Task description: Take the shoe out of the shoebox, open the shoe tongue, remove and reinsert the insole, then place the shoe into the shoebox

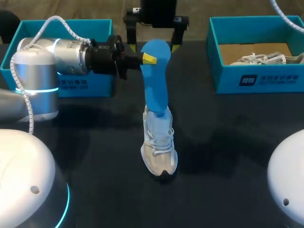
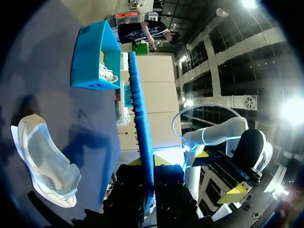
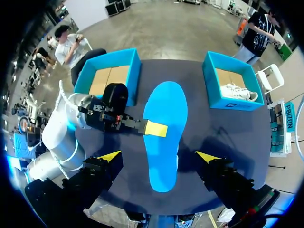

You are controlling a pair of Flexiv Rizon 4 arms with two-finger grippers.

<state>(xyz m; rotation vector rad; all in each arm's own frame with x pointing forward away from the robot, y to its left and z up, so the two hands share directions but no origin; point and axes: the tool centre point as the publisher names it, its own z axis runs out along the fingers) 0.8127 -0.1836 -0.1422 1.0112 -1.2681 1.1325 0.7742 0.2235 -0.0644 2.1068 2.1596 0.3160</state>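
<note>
One blue insole (image 1: pixel 156 80) hangs over the white shoe (image 1: pixel 159 145) standing mid-bench (image 1: pixel 228 152); its tip does not touch the shoe. Our left end effector (image 1: pixel 148 58) clamps its edge, likely to line it up for reinsertion. Our right end effector (image 3: pixel 156 156) hovers above, spread and empty.

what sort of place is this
Probably a robot workbench set up for shoe handling: a dark table carries a teal left shoebox and right shoebox, a white shoe stands on it, and the left gripper holds a blue insole.
</note>
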